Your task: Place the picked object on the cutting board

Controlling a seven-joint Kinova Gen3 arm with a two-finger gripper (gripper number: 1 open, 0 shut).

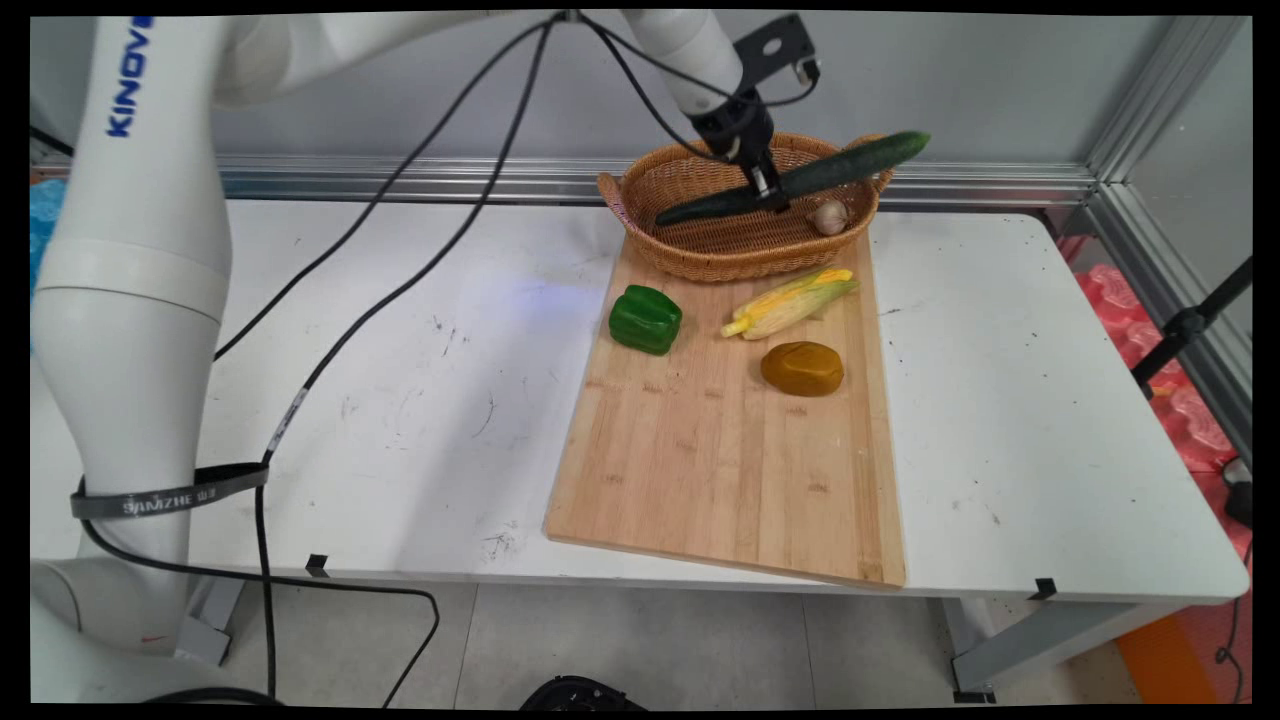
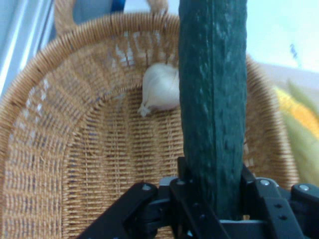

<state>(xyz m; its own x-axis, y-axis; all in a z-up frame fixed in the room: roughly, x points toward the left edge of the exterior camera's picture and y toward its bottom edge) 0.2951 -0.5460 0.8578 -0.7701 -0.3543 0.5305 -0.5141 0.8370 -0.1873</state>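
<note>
A long dark green cucumber [image 1: 800, 178] hangs slanted over the wicker basket [image 1: 700, 250], its right end jutting past the basket's right rim. My gripper [image 1: 771, 196] is shut on the cucumber near its middle. In the hand view the cucumber [image 2: 213, 99] rises straight up between the fingers [image 2: 182, 185], above the basket's woven floor [image 2: 99, 164]. A white garlic bulb [image 1: 829, 215] lies inside the basket at its right side, seen as the garlic [image 2: 160, 88] just left of the cucumber.
The basket stands on the far end of a wooden cutting board [image 1: 720, 450]. On the board lie a green bell pepper [image 1: 645, 319], a corn cob in its husk [image 1: 792, 301] and a brown potato [image 1: 802, 368]. Black cables [image 1: 400, 280] hang across the table's left.
</note>
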